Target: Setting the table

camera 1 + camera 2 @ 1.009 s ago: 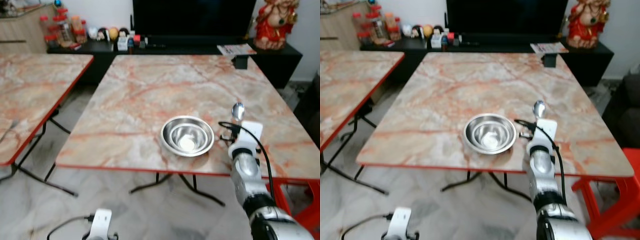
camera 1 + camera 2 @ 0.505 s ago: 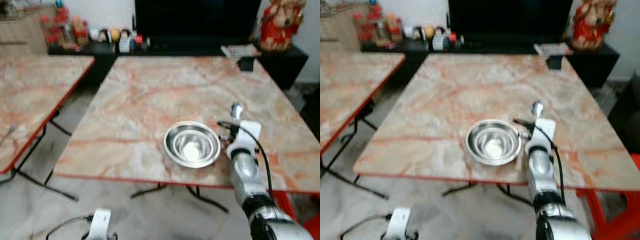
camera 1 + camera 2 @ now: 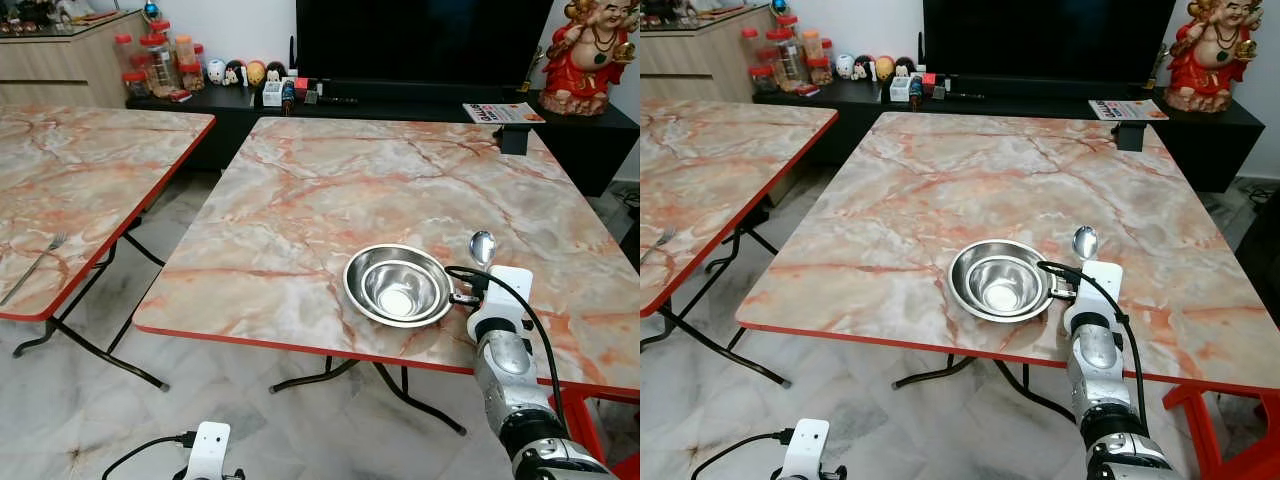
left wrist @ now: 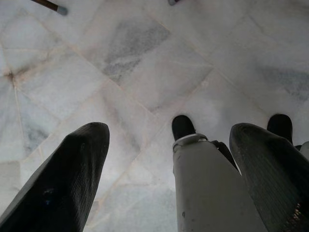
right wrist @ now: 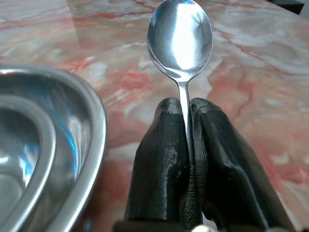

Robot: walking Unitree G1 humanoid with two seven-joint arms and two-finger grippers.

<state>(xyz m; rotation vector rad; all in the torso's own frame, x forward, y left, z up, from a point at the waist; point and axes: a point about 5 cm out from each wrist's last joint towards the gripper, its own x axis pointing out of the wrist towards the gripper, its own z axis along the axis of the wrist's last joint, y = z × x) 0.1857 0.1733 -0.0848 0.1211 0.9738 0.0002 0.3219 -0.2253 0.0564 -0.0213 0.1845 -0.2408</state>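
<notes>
Two nested steel bowls sit near the front edge of the marble table. Just right of them my right gripper hovers low over the tabletop, shut on the handle of a metal spoon. The spoon stands upright with its bowl end pointing away from me. My left arm hangs idle low on the left. Its gripper is open above the floor tiles with nothing between its fingers.
A second marble table on the left carries a fork. A small black box stands at the main table's far right corner. Behind are a TV console with jars and a red statue. A red stool stands at the lower right.
The whole view has shifted and sharpened as the camera moved. The right gripper still holds the spoon upright beside the bowls. Nothing on the table has moved.
</notes>
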